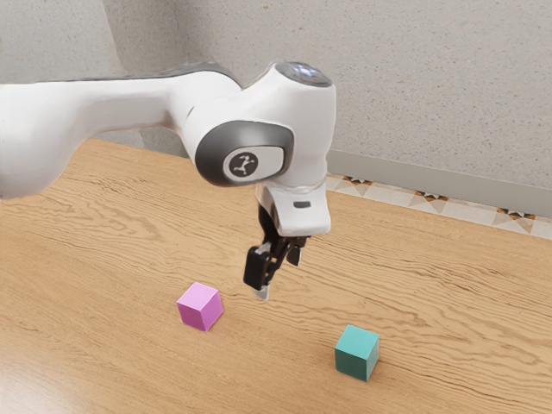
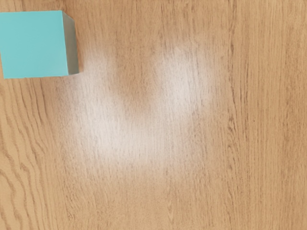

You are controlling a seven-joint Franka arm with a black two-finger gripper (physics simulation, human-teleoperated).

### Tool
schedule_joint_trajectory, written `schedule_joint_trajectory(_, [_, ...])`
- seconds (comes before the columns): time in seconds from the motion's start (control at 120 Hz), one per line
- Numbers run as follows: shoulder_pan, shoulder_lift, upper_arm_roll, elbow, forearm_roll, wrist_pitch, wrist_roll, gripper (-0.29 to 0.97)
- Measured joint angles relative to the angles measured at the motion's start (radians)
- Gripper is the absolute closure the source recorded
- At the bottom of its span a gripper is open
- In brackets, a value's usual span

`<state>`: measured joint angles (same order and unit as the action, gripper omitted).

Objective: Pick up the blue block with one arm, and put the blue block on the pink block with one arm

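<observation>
Gripper (image 1: 262, 289) hovering above table (image 1: 448, 267) between pink block (image 1: 200, 306) and blue block (image 1: 357, 353), holding nothing; opening width: cannot tell.

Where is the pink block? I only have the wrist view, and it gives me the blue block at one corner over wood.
Observer: The pink block sits on the table, toward the exterior view's left of the hand.
Operator: And the other one, relative to the hand?
Observer: The blue block lies toward the exterior view's right of the hand, nearer that camera.
Operator: Is the hand touching anything?
Observer: No, it hangs above bare wood, apart from both blocks.
</observation>
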<state>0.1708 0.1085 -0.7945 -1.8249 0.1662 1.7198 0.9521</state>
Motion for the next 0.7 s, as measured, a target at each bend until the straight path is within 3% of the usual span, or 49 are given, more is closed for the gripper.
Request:
schedule_joint_trajectory(0.275, [-0.010,0.065,-0.003,-0.090,-0.030,0.109,-0.258,0.00])
schedule_joint_trajectory(0.55, [-0.004,0.078,-0.002,-0.161,-0.191,0.272,-0.546,0.00])
schedule_joint_trajectory(0.7, [-0.011,0.148,0.005,-0.154,-0.175,0.320,-0.664,0.00])
